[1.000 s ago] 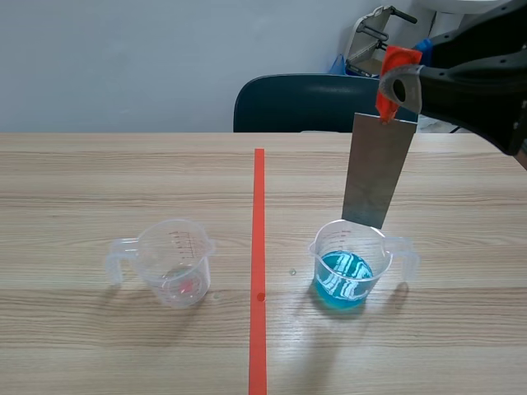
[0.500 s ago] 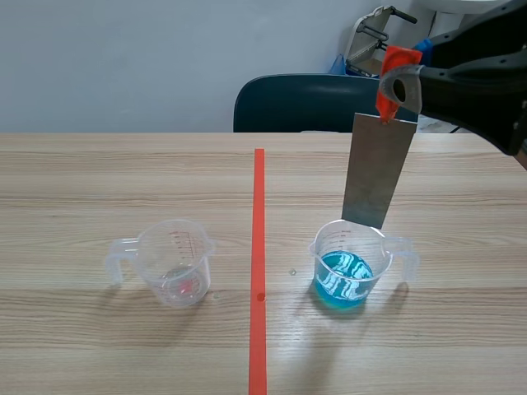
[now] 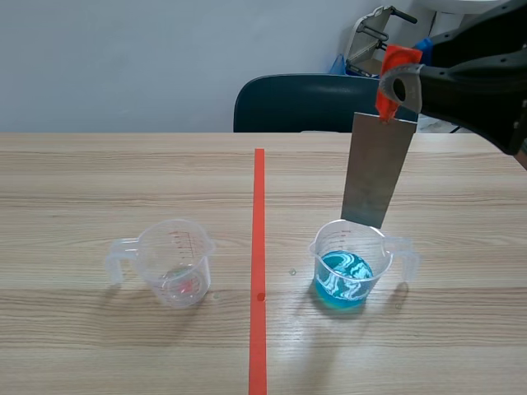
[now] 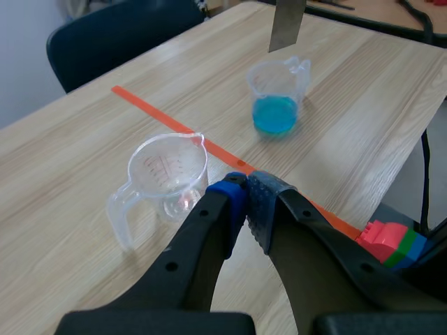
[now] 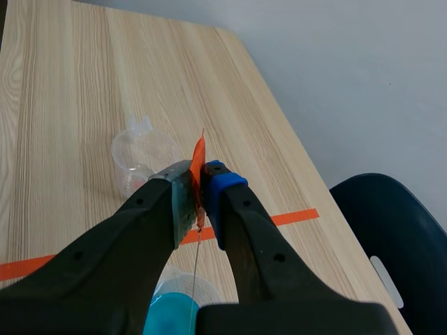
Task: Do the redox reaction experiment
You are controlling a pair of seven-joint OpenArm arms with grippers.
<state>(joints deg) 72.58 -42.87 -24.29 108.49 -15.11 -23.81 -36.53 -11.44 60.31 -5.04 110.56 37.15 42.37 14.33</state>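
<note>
Over blue cup [image 3: 346, 265], pincer [image 5: 199, 185] with plate [image 3: 377, 169]

Bright, even indoor light, soft faint shadows on the table [image 3: 99, 181] beside the empty cup [image 3: 174, 262] and the blue cup [image 3: 350, 267], white glints on the liquid [image 3: 343, 278], dull sheen on the plate [image 3: 377, 169]

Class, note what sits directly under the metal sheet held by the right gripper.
A clear measuring cup of blue liquid stands below the metal sheet. The cup covers the tabletop beneath it.
</note>
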